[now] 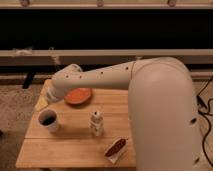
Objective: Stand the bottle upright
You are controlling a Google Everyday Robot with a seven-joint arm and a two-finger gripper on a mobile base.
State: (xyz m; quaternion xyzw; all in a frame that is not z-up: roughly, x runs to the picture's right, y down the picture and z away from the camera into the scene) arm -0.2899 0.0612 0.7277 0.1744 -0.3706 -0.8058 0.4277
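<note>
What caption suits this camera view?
Bottle upright on wooden table, end effector near orange plate.

One bottle (96,123), cup (49,120), plate (78,96), gripper (48,96)

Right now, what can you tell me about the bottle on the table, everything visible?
The bottle is small, whitish and translucent-looking, with a narrow neck and a greyish cap. It stands upright near the middle of the wooden table, resting on its base; nothing else touches it. The white cup sits apart to its left, the orange plate behind it, a dark snack packet in front to the right. The gripper is off by the plate, clear of the bottle.
</note>
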